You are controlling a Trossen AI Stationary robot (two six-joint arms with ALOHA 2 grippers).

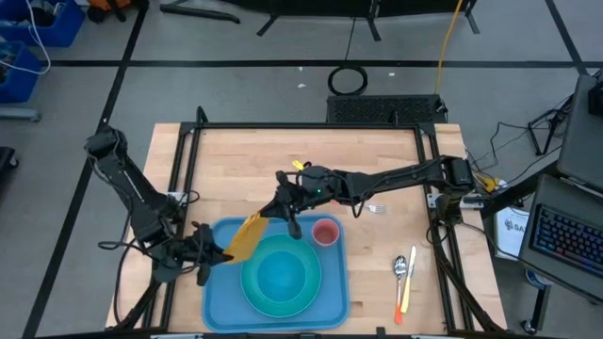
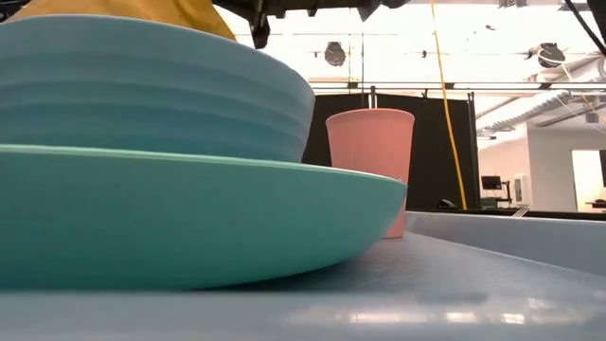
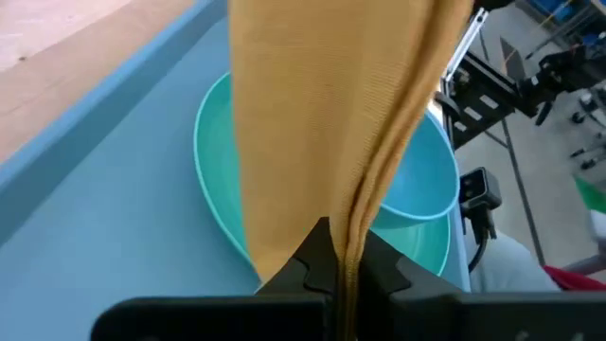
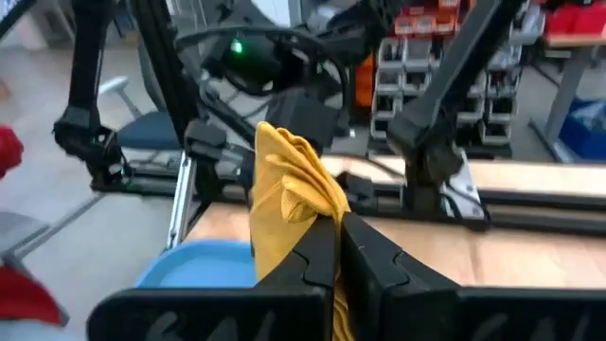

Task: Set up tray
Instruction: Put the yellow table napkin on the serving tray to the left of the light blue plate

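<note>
Tray: the blue plastic tray point(image 1: 221, 282) lies flat on the near part of the wooden table point(image 1: 377, 160), between the two arms and slightly toward the left arm's side.
On the tray: a round teal plate point(image 1: 252, 294) with a lighter blue bowl point(image 1: 283, 273) sitting in it; a pink cup point(image 1: 325, 231) stands upright at the far corner on the right arm's side, just beside the plate.
Napkin: a yellow-orange cloth napkin point(image 1: 247, 235) hangs in the air over the tray's far edge on the left arm's side, stretched between both grippers, above the plate's rim.
Left gripper: the left gripper point(image 3: 343, 270) sits over the tray's left edge, fingers pressed together on the napkin's lower end.
Right gripper: the right gripper point(image 4: 339, 248) reaches in over the tray's far edge, fingers pinched tight on the napkin's upper end.
Cutlery: a spoon point(image 1: 399, 266) and an orange-handled utensil point(image 1: 408, 287) lie side by side on the table, right of the tray and apart from it; a fork point(image 1: 375, 208) lies farther back, near the right arm.
</note>
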